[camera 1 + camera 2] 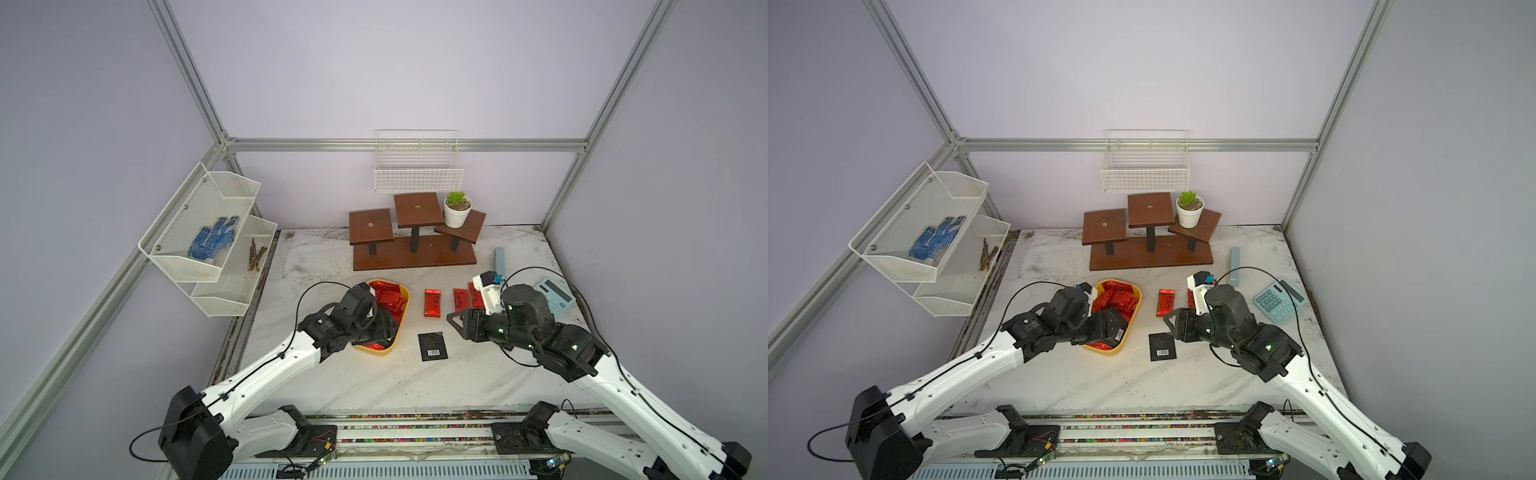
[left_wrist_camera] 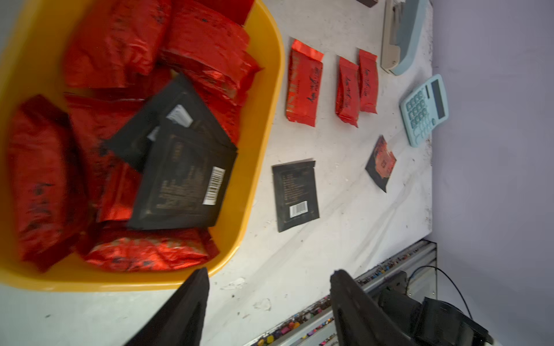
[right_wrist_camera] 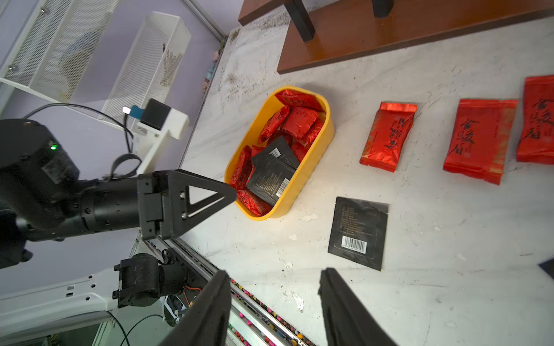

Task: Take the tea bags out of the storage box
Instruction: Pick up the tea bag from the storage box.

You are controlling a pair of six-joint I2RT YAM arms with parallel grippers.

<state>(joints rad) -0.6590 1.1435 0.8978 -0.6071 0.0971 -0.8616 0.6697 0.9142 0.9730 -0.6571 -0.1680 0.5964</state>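
Left tool (image 2: pixel 269 272), spread and empty, hovers at the rim of the shallow yellow plastic tray (image 2: pixel 265 113); crinkled red foil sachets (image 2: pixel 114 45) fill it. My right tool (image 3: pixel 274 271), spread, has a flat black square sachet (image 3: pixel 358 232) ahead on the desk (image 3: pixel 419 299).

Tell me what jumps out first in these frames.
The yellow storage box, left of the table's centre, is heaped with shiny red tea bags with black sachets on top, and the left hand is open at its near end. To its right, three red sachets lie in a row on the white table, with a black barcode sachet in front. The right hand hangs open and empty nearby.
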